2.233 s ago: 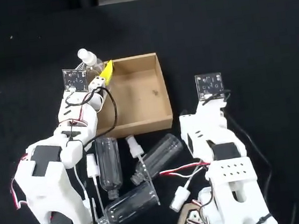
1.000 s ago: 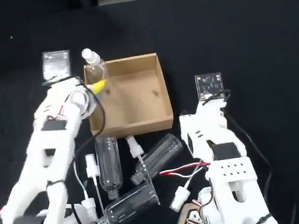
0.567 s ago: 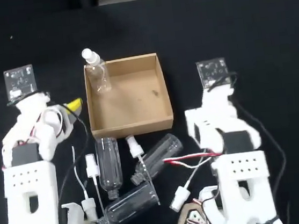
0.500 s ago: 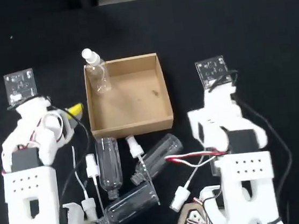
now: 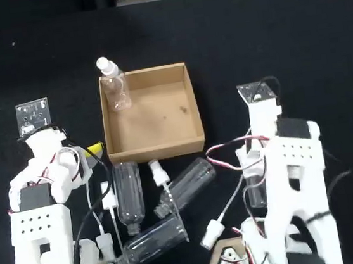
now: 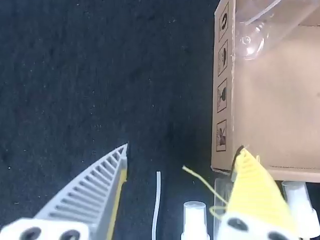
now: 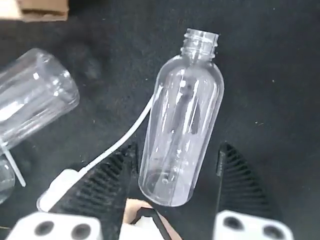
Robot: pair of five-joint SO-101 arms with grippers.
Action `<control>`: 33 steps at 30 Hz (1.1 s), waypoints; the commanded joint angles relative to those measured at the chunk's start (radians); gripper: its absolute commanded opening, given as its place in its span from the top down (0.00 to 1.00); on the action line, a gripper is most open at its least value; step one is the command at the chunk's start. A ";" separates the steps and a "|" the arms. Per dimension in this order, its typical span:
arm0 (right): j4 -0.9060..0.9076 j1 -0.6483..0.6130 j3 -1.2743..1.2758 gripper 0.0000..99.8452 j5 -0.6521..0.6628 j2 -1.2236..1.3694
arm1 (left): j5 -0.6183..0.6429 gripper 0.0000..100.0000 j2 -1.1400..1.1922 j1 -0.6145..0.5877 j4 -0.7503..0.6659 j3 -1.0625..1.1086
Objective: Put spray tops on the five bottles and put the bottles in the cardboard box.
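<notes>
One capped bottle [image 5: 115, 88] is sitting in cardboard box [image 5: 159, 150] | I am holding left gripper [image 6: 183, 148] wide | right gripper [image 7: 178, 147] wide, straddling uncapped bottle [image 7: 182, 115]

the high camera is looking down over the table [image 5: 293, 36]; wrist cameras are peering close past their jaws, the left sharing the cardboard box [image 6: 222, 95].

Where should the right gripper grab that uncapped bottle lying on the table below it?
Around the wide body of the bottle, coming straight down from above: it lies flat on its side, and the right gripper is open astride its base end.
</notes>
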 commanded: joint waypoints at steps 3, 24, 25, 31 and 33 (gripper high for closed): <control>-0.123 -0.021 0.015 0.77 -0.032 0.082 | 0.003 0.69 -0.018 -0.015 0.003 -0.013; -0.109 0.017 -0.099 0.99 0.141 0.139 | 0.003 0.69 -0.020 -0.015 0.003 0.015; -0.071 0.020 -0.154 0.99 0.149 0.101 | 0.003 0.69 -0.020 -0.015 0.003 0.013; -0.003 0.020 -0.318 0.99 0.147 -0.097 | 0.002 0.69 -0.020 -0.015 0.003 0.013; -0.025 0.020 -0.320 0.99 0.147 -0.148 | -0.021 0.69 -0.020 -0.015 0.005 0.013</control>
